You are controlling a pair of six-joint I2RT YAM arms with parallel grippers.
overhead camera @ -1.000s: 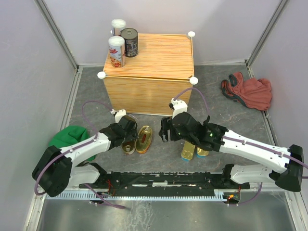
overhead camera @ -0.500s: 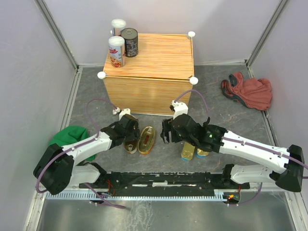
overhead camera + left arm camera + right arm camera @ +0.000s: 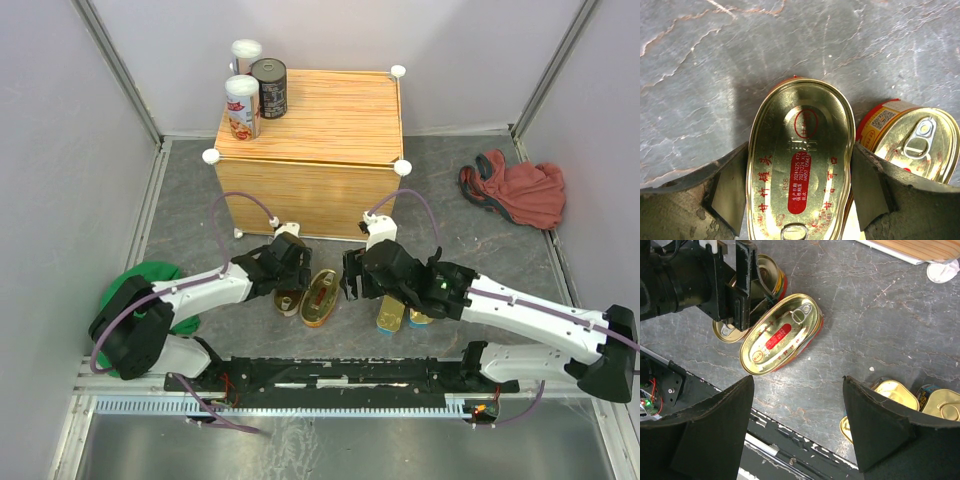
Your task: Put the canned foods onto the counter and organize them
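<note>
My left gripper (image 3: 289, 287) is shut on an oval gold-red tin (image 3: 800, 160), its fingers (image 3: 730, 190) pressed against both long sides, low over the grey floor. A second oval tin (image 3: 321, 297) lies right beside it, lid up. Just right of that tin my right gripper (image 3: 349, 279) hangs open with nothing between its jaws. Two rectangular gold-blue tins (image 3: 390, 313) (image 3: 421, 318) lie under the right arm. The counter (image 3: 330, 115) stands at the back. At its left rear corner stand two tall white-lidded cans (image 3: 242, 106) (image 3: 246, 52) and a dark round tin (image 3: 269, 87).
A red cloth (image 3: 515, 190) lies on the floor at the right. A green cloth (image 3: 140, 283) is partly hidden behind the left arm. Grey walls close in both sides, and a black rail (image 3: 330, 375) runs along the near edge.
My left gripper has slid right, towards the right gripper, with its oval tin. The loose oval tin beside it has shifted right too. The right gripper has barely moved.
</note>
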